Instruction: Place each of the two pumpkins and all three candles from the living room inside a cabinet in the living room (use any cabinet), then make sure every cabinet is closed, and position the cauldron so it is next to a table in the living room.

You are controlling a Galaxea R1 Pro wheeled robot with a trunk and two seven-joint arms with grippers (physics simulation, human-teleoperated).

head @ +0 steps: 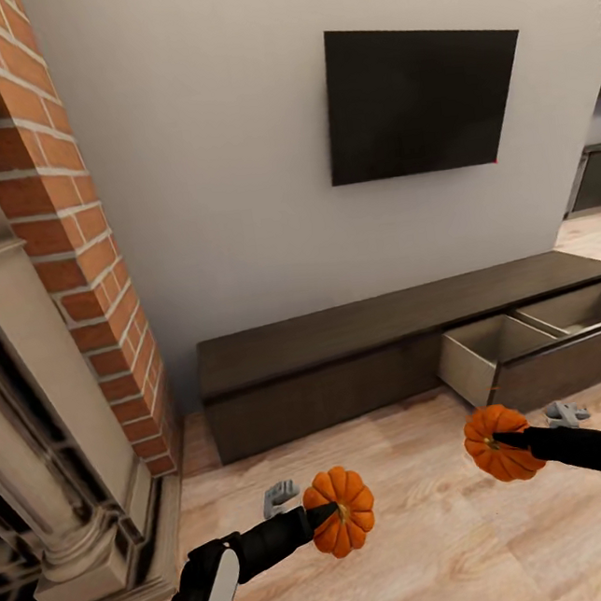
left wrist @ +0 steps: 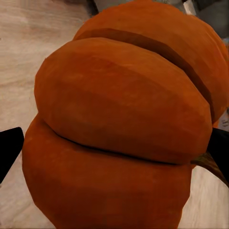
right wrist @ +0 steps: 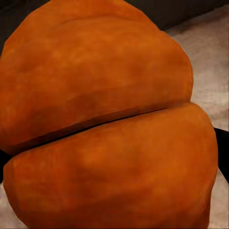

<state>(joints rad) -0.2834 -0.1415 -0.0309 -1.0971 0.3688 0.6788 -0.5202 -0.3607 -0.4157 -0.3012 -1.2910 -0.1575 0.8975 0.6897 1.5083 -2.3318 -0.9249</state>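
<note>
Carrying one small orange ribbed pumpkin (head: 340, 511) clamped in our left gripper (head: 329, 513) at six o'clock and a second orange ribbed pumpkin (head: 496, 444) clamped in our right gripper (head: 498, 443) at four o'clock, we hold both above the pale wood floor (head: 434, 547). We judge them light, stiff and smooth-skinned, so a grip across the grooves by the stem should keep them from slipping. The long low dark-brown wooden cabinet (head: 344, 351) lies ahead, its pale-lined drawer (head: 494, 347) open at three o'clock.
</note>
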